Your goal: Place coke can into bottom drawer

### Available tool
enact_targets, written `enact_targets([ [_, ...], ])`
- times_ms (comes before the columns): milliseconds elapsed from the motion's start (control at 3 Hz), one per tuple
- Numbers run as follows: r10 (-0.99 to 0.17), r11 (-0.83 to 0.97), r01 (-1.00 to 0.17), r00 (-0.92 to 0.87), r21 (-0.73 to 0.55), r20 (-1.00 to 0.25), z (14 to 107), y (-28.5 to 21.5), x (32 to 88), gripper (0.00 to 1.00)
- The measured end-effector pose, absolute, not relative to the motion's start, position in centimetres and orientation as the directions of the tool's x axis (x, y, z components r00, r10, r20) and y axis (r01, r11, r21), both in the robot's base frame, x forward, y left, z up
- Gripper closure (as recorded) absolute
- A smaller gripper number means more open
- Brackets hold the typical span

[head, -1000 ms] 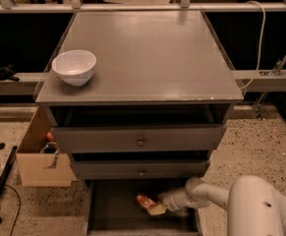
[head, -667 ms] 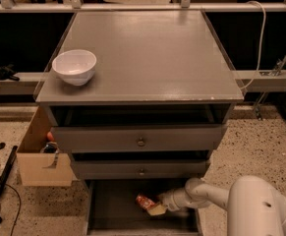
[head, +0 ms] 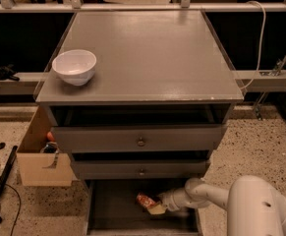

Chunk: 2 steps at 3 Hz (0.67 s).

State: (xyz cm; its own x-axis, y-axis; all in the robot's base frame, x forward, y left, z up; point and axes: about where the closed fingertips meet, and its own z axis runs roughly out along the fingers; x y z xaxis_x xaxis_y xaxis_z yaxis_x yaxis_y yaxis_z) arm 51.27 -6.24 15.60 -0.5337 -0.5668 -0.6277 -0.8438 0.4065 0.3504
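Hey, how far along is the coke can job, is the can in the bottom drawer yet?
Done: the bottom drawer stands open and the coke can is inside it, tilted, near the middle. In hand: the gripper is down in the drawer right against the can; I can't tell whether the can rests free. Left: letting go if it hasn't, then drawing the arm back out.

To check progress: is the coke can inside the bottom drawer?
Inside: the coke can is within the open bottom drawer, at the gripper.
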Motion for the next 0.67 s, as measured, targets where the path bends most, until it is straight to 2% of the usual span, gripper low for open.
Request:
enact_targets([
  [333,-0.567,0.406,-0.844,-0.534,0.350,-0.628,15.60,-6.23,51.27,0.06],
  [667,-0.567,0.406,-0.844,-0.534,0.351,-0.628,15.60,-6.23,51.26,0.00],
])
